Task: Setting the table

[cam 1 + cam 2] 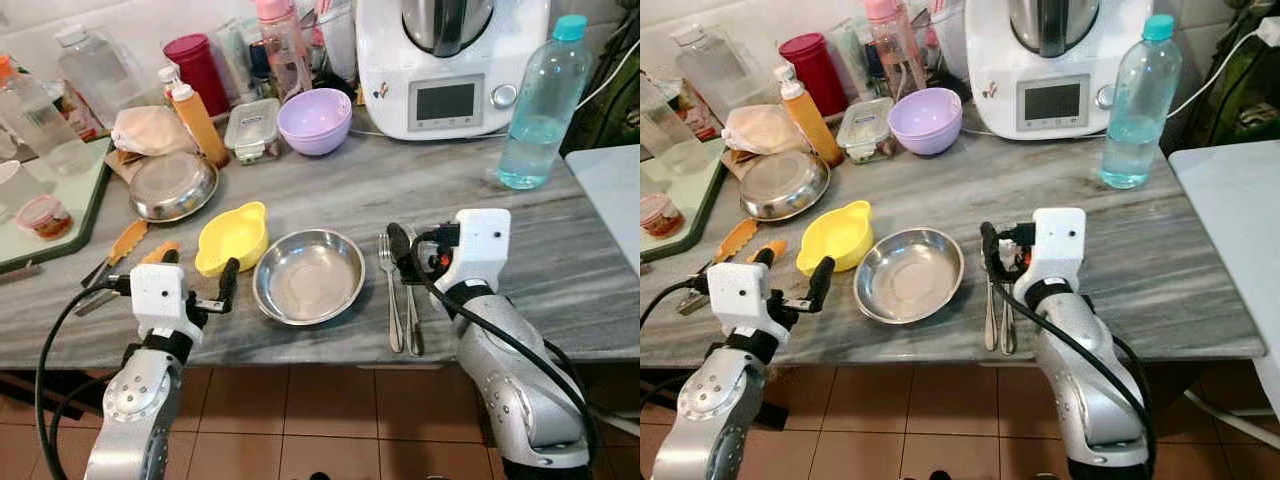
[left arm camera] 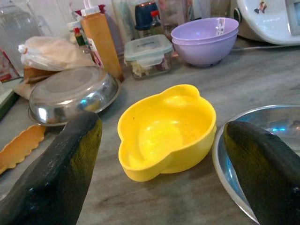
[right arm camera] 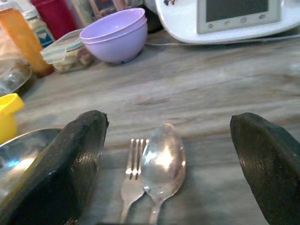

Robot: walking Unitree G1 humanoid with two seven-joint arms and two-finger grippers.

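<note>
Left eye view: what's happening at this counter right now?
A place setting is laid out: a steel plate near the counter's front edge, with a fork and spoon side by side to its right. The right claw hangs open over the cutlery. The left claw is open, facing a yellow bowl. Neither holds anything.

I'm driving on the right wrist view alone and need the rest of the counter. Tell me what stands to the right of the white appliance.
Observer: A water bottle stands there, upright and capped, just right of the appliance.
Operator: Report the left gripper.
Observer: The left gripper is open at the counter's front edge, pointing at the yellow bowl without touching it.
Operator: Name what lies left of that bowl.
Observer: A pair of orange-tipped tongs lies flat on the counter there, apart from the bowl.
</note>
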